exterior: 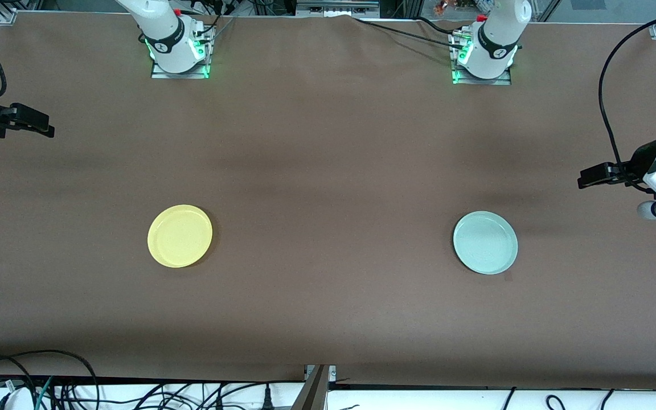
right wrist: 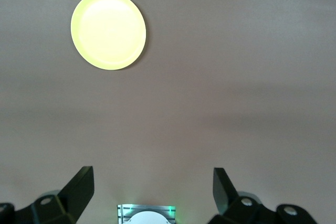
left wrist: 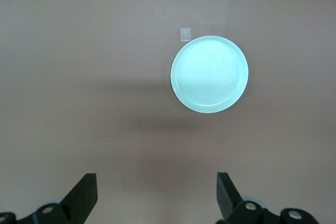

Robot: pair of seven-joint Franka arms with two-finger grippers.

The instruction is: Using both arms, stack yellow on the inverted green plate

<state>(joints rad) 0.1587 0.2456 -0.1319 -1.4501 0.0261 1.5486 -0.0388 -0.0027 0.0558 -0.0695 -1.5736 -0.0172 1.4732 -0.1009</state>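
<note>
The yellow plate (exterior: pixel 180 236) lies flat on the brown table toward the right arm's end, and also shows in the right wrist view (right wrist: pixel 108 30). The pale green plate (exterior: pixel 485 242) lies flat toward the left arm's end. In the left wrist view (left wrist: pixel 210 74) faint concentric rings show on its upward face. My right gripper (exterior: pixel 43 130) hangs open and empty over the table's edge at the right arm's end (right wrist: pixel 153 187), apart from the yellow plate. My left gripper (exterior: pixel 584 181) hangs open and empty over the left arm's end (left wrist: pixel 157 192), apart from the green plate.
The two arm bases (exterior: pixel 179 54) (exterior: pixel 484 60) stand along the table's edge farthest from the front camera. A small piece of clear tape (left wrist: pixel 185 34) lies on the table beside the green plate. Cables (exterior: pixel 134 393) run below the table's nearest edge.
</note>
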